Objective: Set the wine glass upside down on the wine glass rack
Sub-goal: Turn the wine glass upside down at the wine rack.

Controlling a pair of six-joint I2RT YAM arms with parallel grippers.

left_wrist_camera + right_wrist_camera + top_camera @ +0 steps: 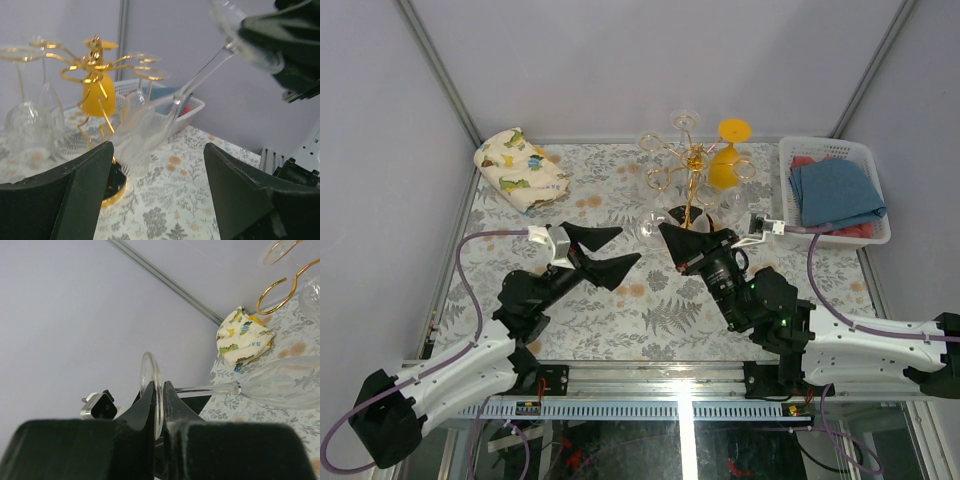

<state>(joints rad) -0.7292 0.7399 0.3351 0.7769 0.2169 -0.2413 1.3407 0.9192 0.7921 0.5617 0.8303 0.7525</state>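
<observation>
Right wrist view is showing the right tool (pixel 158 388) clamping the foot of the wine glass (pixel 210 389), which is hanging tilted, bowl low, just beside the base of the wine glass rack (pixel 692 165), while the left tool (pixel 625 247) is hovering nearby, spread apart, holding nothing.

Right wrist view crops wine glass (pixel 280 386) bowl.

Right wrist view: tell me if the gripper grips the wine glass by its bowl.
No, the right gripper is shut on the wine glass at its flat round foot; the bowl juts free.
</observation>
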